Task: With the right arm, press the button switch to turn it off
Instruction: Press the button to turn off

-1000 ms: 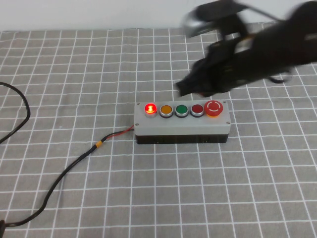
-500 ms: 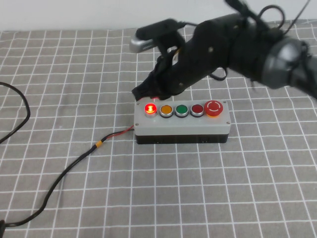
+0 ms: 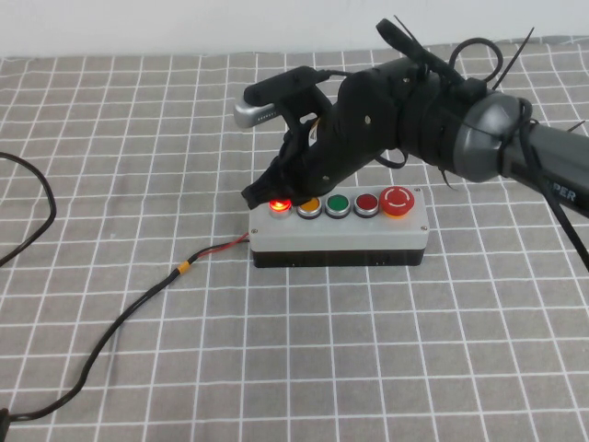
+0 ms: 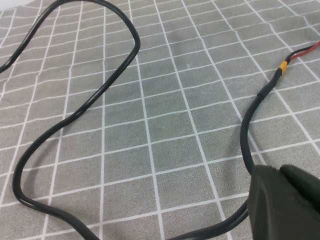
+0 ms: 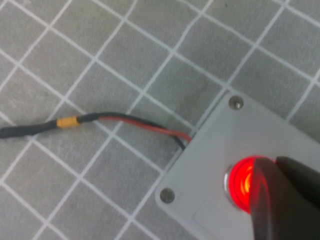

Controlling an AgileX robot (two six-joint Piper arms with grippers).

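**Contact on the lit button, light not out yet**

Fingertip on target! The right gripper (image 3: 265, 195) sits right at the button switch (image 3: 277, 206), the glowing red one at the end of the grey box (image 3: 339, 241), farthest from the big mushroom-head stop button (image 3: 398, 200). From the right wrist view the dark tip overlaps the edge of that lit button, and whether the jaws are apart or together cannot be told from here. The right arm (image 3: 433, 115) reaches over the box from behind the button row. This looks like the pressing step itself: the button is lit, so the job isn't finished. Next, I'd judge, a short, firm push straight down, without sliding onto the orange button (image 3: 309, 206) beside it. The left gripper (image 4: 282, 207) hangs over the black cable (image 4: 75, 112) on the worktop, well away from the box; its jaws can't be read either.
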